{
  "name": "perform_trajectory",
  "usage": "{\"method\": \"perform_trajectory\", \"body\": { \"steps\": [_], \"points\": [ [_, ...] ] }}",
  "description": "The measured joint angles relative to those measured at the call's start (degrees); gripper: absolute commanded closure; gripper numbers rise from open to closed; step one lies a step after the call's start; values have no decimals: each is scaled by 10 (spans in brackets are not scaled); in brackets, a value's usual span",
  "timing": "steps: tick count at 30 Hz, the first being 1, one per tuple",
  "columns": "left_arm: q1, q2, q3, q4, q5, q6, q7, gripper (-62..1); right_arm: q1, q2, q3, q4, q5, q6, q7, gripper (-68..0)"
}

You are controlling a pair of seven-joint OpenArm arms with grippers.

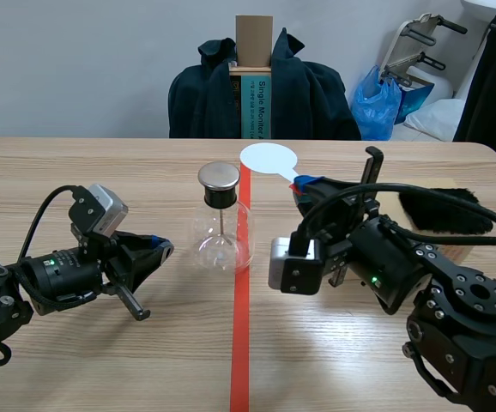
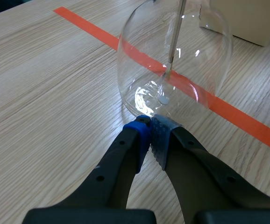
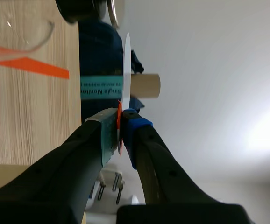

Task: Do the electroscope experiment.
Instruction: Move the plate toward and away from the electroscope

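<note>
The electroscope, a clear glass flask [image 1: 220, 239] with a round metal cap [image 1: 219, 176] and a thin rod inside, stands on the red tape line at the table's middle. My left gripper [image 1: 164, 249] lies low at its left, shut on nothing. In the left wrist view the fingertips [image 2: 150, 122] meet right at the base of the flask [image 2: 172, 60]. My right gripper [image 1: 304, 183] is raised to the right of the cap, shut on the red handle of a white disc [image 1: 268, 158]. Seen edge-on, the disc [image 3: 126, 70] rises from between the right gripper's [image 3: 121, 116] fingers.
A black furry pad [image 1: 441, 210] lies on a pale box [image 1: 467, 251] at the right, behind my right arm. Across the table stands a chair draped in a dark jacket [image 1: 317, 94] with a cardboard box [image 1: 254, 40]. A blue bag [image 1: 377, 103] sits behind.
</note>
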Motion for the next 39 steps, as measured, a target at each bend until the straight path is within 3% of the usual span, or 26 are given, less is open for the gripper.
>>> {"method": "perform_trajectory", "body": {
  "steps": [7,22,31,39],
  "points": [
    [0,0,0,0,0,0,-8,-30,0,0,0,0,0,0,80,-7],
    [0,0,0,0,0,0,-8,-29,0,0,0,0,0,0,126,-7],
    [0,0,0,0,0,0,-8,-30,0,0,0,0,0,-1,122,-7],
    [0,0,0,0,0,0,-8,-29,0,0,0,0,0,-15,29,-7]
  ]
}}
